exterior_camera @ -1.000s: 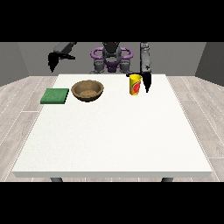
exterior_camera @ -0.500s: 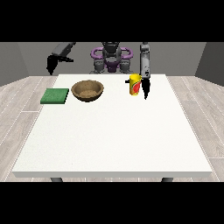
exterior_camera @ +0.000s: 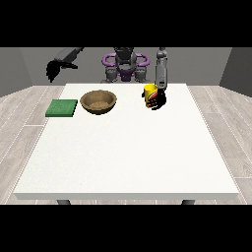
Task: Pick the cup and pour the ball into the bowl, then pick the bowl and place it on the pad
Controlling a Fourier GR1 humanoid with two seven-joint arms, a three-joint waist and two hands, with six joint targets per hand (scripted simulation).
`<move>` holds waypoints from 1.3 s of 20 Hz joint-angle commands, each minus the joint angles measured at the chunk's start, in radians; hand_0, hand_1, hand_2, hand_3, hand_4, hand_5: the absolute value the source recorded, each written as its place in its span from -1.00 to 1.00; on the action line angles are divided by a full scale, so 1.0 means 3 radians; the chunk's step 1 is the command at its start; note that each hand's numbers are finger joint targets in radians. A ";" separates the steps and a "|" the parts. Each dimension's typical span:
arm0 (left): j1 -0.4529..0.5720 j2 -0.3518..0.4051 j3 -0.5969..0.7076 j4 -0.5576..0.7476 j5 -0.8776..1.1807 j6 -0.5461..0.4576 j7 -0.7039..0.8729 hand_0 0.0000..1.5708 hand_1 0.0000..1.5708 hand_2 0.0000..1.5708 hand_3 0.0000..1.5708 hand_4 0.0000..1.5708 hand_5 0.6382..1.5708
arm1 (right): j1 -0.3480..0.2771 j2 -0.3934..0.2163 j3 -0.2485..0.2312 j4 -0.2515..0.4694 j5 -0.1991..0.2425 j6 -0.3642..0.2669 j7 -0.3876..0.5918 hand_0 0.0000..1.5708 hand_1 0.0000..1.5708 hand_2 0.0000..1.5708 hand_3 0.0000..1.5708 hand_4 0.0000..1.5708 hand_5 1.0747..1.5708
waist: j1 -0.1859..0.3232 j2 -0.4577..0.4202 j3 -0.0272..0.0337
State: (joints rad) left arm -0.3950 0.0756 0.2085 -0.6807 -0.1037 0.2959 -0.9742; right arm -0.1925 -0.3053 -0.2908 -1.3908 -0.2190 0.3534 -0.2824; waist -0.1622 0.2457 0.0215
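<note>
The task is at its first step. The hand at the view's right [exterior_camera: 157, 100] has its fingers wrapped around the yellow cup [exterior_camera: 150, 91], which stands just beside it on the table [exterior_camera: 128, 152]; nothing looks poured yet. The ball cannot be seen. The bowl [exterior_camera: 99, 102], round, brown and wood-like, sits well off toward the other hand [exterior_camera: 53, 70], whose fingers hang relaxed above the flat green square pad [exterior_camera: 62, 108].

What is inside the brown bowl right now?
The bowl shows only its own brown inside; no ball lies in it. The ball is not visible anywhere; the cup's inside is hidden, with the hand at the view's right against it.
</note>
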 commanded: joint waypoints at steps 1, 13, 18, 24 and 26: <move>-0.0013 -0.0081 -0.0035 0.0253 -0.0125 0.0243 -0.0129 0.69 0.69 1.00 1.00 0.89 0.32 | -0.0071 -0.0082 -0.0085 0.0001 -0.0055 0.0015 0.0005 -1.00 -1.00 -1.00 -1.00 -1.00 1.00 | -0.0044 0.0160 -0.0074; -0.0630 0.1005 -0.0597 -0.0045 -0.1122 0.0354 0.1889 0.85 0.85 1.00 1.00 1.00 0.41 | 0.0136 -0.0069 -0.0088 0.0591 -0.0006 0.0030 0.0260 -1.00 -1.00 -1.00 -1.00 -1.00 0.99 | 0.0286 -0.0885 -0.0061; -0.0792 0.0821 -0.0934 -0.0120 -0.1594 0.0526 0.2415 0.90 0.90 1.00 1.00 1.00 0.36 | 0.0068 -0.0236 -0.0222 0.0811 -0.0056 0.0141 0.0171 -1.00 -1.00 -1.00 -1.00 -1.00 0.99 | 0.0291 -0.0902 -0.0068; -0.1043 0.0683 -0.1085 -0.0053 -0.2069 0.0750 0.3023 0.90 0.90 1.00 1.00 0.92 0.35 | 0.0052 -0.0061 -0.0076 0.0673 -0.0038 0.0137 0.0147 -1.00 -1.00 -1.00 -1.00 -1.00 0.99 | 0.0104 -0.0847 -0.0071; -0.1133 0.0640 -0.1171 -0.0077 -0.2236 0.0738 0.3239 0.90 0.90 1.00 1.00 0.92 0.35 | 0.0125 -0.0014 -0.0046 0.0739 0.0023 0.0122 0.0069 -1.00 -1.00 -1.00 -1.00 -1.00 0.99 | 0.0114 -0.0860 -0.0071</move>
State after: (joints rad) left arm -0.7168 0.3004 -0.1042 -0.7024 -0.6876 0.4811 -0.0956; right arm -0.1650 -0.3351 -0.3177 -1.1658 -0.2202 0.4012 -0.2521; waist -0.1187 -0.0118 0.0010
